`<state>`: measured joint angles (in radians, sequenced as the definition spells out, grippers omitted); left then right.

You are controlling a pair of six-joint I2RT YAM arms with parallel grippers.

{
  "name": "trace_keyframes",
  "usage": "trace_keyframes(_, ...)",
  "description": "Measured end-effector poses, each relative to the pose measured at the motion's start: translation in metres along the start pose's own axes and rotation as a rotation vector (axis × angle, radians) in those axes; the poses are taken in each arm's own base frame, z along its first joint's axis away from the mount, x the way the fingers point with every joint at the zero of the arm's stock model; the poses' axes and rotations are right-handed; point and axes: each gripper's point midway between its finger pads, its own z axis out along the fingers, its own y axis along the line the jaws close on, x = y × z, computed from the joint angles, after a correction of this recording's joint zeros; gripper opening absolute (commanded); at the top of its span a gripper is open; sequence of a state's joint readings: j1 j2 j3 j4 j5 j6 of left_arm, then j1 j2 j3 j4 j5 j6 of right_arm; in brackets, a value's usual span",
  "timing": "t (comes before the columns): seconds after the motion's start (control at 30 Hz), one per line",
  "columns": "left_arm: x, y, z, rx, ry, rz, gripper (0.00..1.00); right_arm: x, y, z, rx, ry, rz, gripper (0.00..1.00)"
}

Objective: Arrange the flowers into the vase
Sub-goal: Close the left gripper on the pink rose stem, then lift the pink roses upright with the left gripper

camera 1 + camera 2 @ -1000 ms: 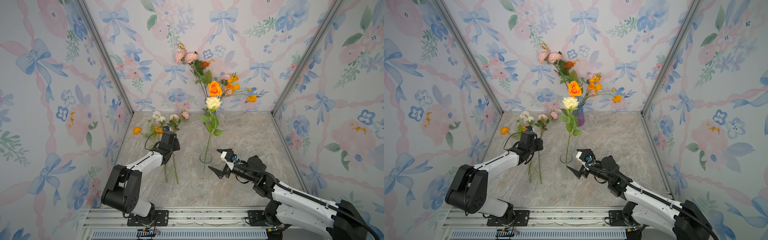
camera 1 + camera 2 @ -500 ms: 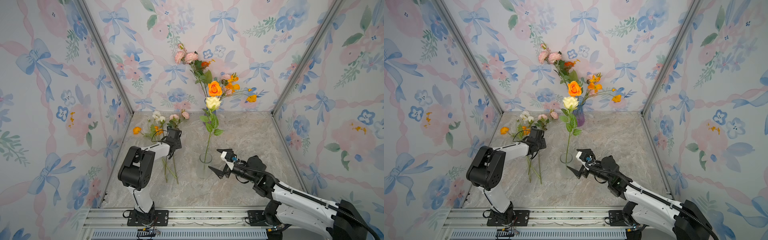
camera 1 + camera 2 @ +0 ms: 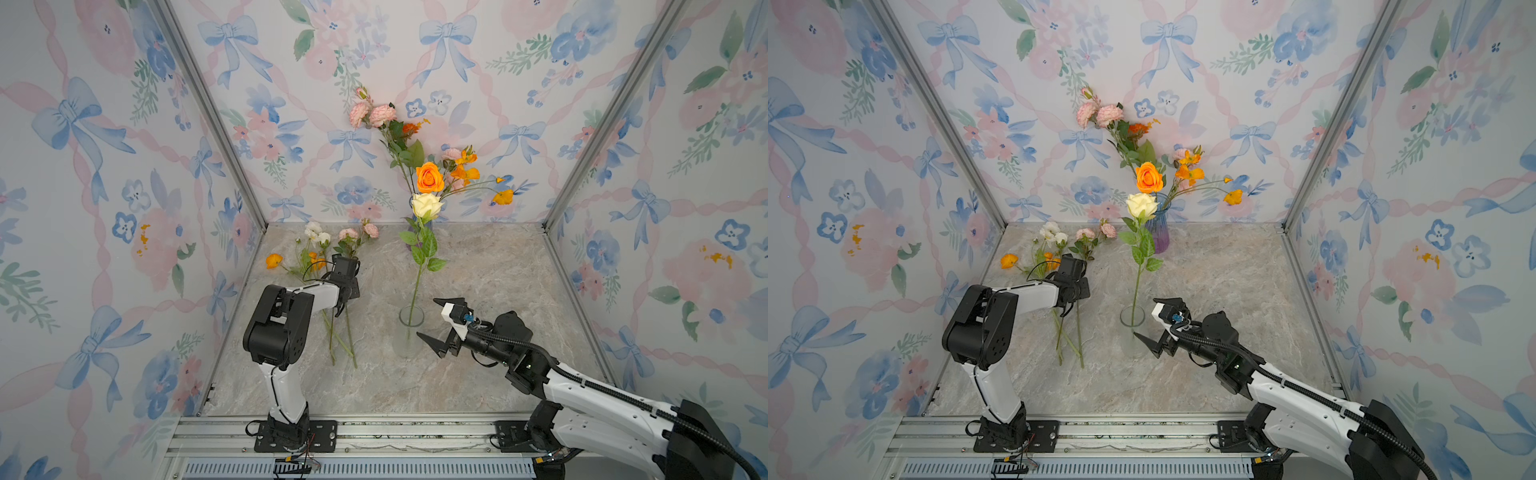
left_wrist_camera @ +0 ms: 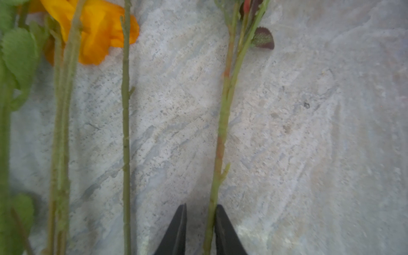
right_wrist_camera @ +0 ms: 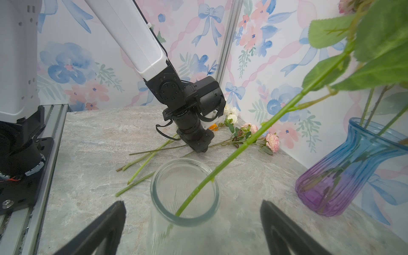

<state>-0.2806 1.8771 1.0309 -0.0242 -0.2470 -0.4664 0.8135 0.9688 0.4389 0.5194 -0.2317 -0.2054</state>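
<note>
Marble tabletop [image 3: 498, 270] open right, loose flowers [image 3: 348, 234] left

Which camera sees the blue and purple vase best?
The right wrist view: the blue and purple vase is close and nearly whole, stems inside. In both top views it is small at the back, partly behind the cream rose. The left wrist view misses it.

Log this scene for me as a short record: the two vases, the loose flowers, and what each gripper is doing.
Clear vase: holds one cream rose
Blue vase: by the back wall, holds pink and orange blooms
Loose flowers: lying on the table, back left
Left gripper: low over the table, jaws narrow around one stem, not yet clamped
Right gripper: open, empty, beside the clear vase
</note>
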Motion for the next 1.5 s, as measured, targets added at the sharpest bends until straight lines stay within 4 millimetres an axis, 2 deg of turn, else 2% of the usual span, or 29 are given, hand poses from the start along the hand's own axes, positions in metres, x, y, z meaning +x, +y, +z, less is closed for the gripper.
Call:
trace_keyframes(0.13,0.000,-0.005,0.000,0.024,0.007,0.012,0.00,0.000,0.000,0.000,0.000,0.000,-0.005,0.97)
trace_keyframes(0.33,0.003,-0.011,-0.004,0.069,0.022,0.015,0.00,0.000,0.000,0.000,0.000,0.000,-0.006,0.97)
trace_keyframes(0.47,0.001,-0.014,-0.029,0.121,0.009,0.007,0.00,0.000,0.000,0.000,0.000,0.000,-0.006,0.97)
trace_keyframes(0.57,-0.015,-0.017,-0.061,0.174,-0.051,-0.012,0.00,0.000,0.000,0.000,0.000,0.000,-0.006,0.97)
trace_keyframes(0.77,-0.059,-0.021,-0.137,0.278,-0.238,-0.061,0.00,0.001,0.000,0.000,-0.001,0.003,-0.005,0.97)
trace_keyframes(0.87,-0.079,-0.027,-0.183,0.337,-0.348,-0.068,0.00,0.001,0.000,0.000,-0.001,0.003,-0.006,0.97)
trace_keyframes(1.03,-0.102,-0.036,-0.272,0.448,-0.558,-0.065,0.00,0.002,0.001,0.001,-0.002,0.005,-0.005,0.97)
trace_keyframes(1.13,-0.108,-0.041,-0.328,0.544,-0.722,-0.047,0.00,0.004,0.001,0.002,-0.003,0.011,-0.003,0.97)
trace_keyframes(1.27,-0.100,-0.042,-0.395,0.694,-0.957,-0.003,0.00,0.004,0.001,0.002,-0.004,0.014,-0.003,0.97)
trace_keyframes(1.37,-0.099,-0.044,-0.430,0.781,-1.096,0.041,0.00,0.005,0.001,0.002,-0.005,0.014,-0.002,0.97)
trace_keyframes(1.5,-0.100,-0.065,-0.462,0.889,-1.203,0.129,0.00,0.008,0.002,0.004,-0.008,0.025,0.000,0.97)
